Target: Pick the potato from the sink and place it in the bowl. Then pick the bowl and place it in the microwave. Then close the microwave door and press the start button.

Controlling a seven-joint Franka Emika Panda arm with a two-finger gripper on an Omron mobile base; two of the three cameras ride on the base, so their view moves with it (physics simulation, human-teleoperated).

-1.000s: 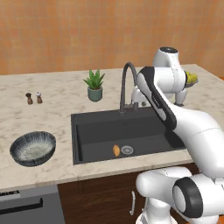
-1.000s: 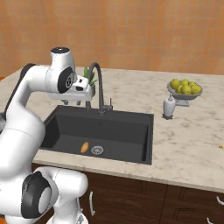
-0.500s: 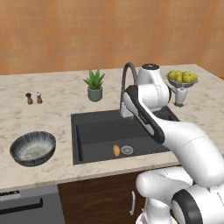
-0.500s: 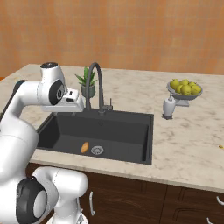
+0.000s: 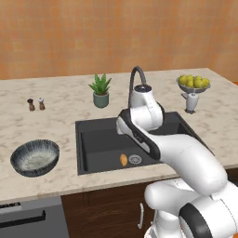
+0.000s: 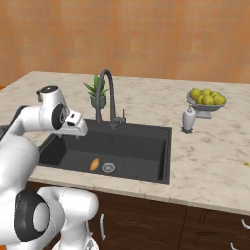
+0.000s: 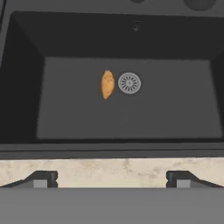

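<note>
The potato (image 5: 123, 160) (image 6: 94, 164) (image 7: 107, 84), a small orange-tan oval, lies on the floor of the black sink (image 5: 90, 139) (image 6: 141, 146) (image 7: 57, 113), just left of the steel drain (image 7: 129, 83). My gripper (image 7: 111, 180) hangs above the sink's near rim, open wide and holding nothing, looking down at the potato well below it. In the right base view the hand (image 6: 78, 128) sits over the sink's left end. The blue-grey bowl (image 5: 35, 158) stands on the counter left of the sink and holds nothing. The microwave is out of view.
A dark arched faucet (image 5: 135, 76) (image 6: 105, 83) rises behind the sink, right by my arm. A potted plant (image 5: 100, 90), a bowl of yellow fruits (image 5: 193, 82), a white dispenser (image 6: 188, 118) and two shakers (image 5: 36, 104) line the back counter.
The arm swung from the right of the faucet leftward and down over the sink. The jaws went from half open to wide open. The potato and bowl stayed put.
</note>
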